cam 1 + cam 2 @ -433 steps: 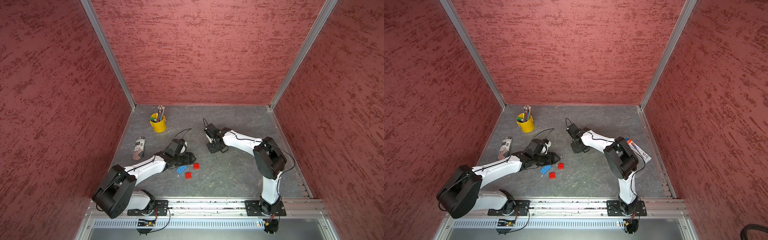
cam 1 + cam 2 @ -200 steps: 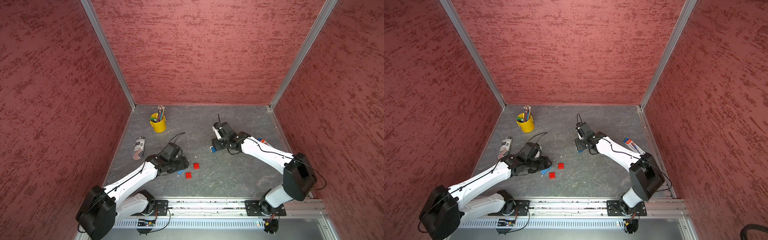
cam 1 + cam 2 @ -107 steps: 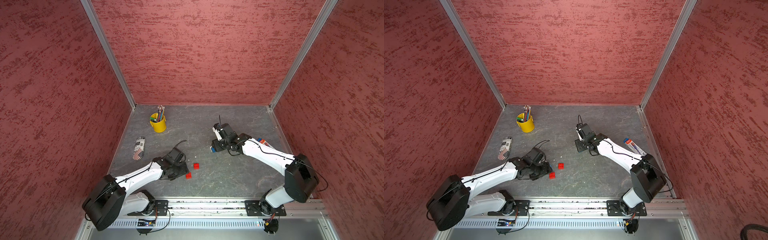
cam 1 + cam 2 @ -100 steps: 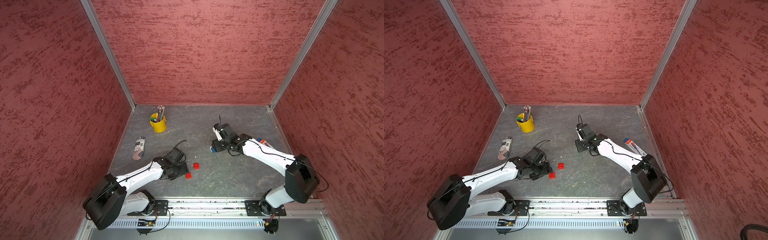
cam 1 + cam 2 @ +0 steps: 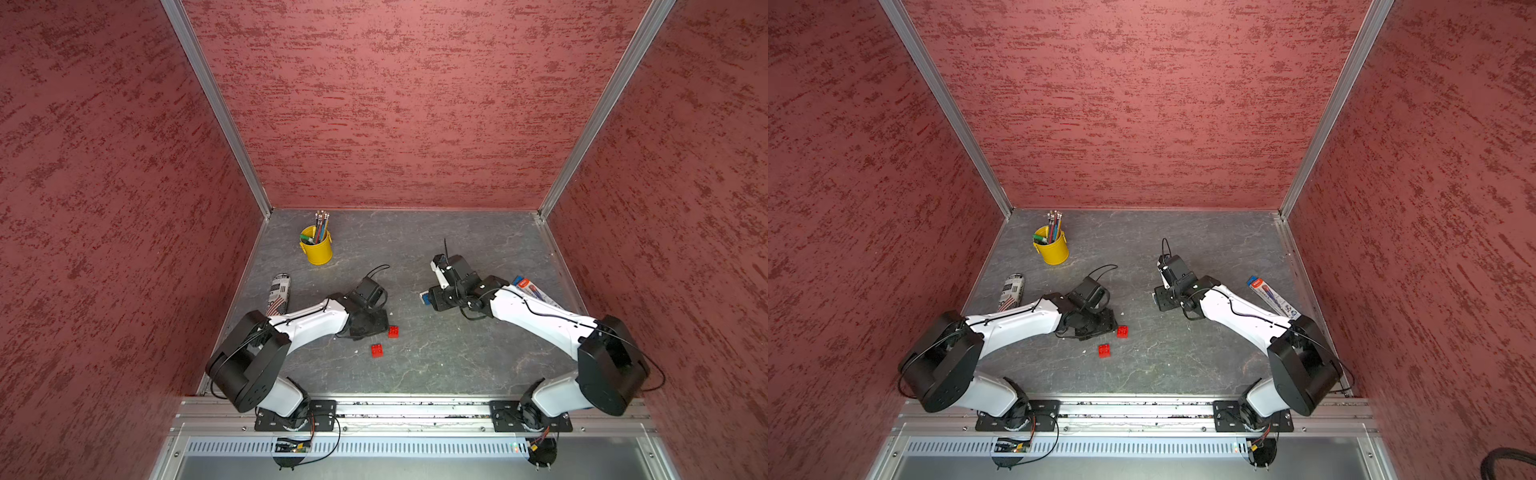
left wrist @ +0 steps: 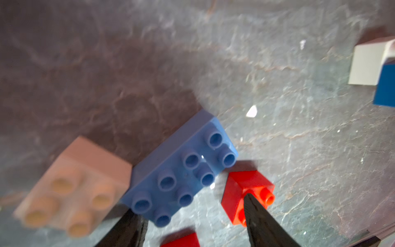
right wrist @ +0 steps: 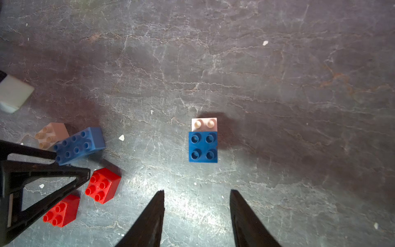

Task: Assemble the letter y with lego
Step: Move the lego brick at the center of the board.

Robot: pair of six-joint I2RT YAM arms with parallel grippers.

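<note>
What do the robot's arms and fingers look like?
The left arm and right arm have white links between bulky black joints, with thin black cables along them. The right fingers are black and taper to points. The left fingers show as hollow triangular frames.

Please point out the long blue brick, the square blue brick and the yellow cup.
long blue brick [image 6: 181, 171]: left wrist view, studded top.
square blue brick [image 7: 203, 147]: right wrist view, studded top.
yellow cup [image 5: 318, 253]: a top view, outer wall.
</note>
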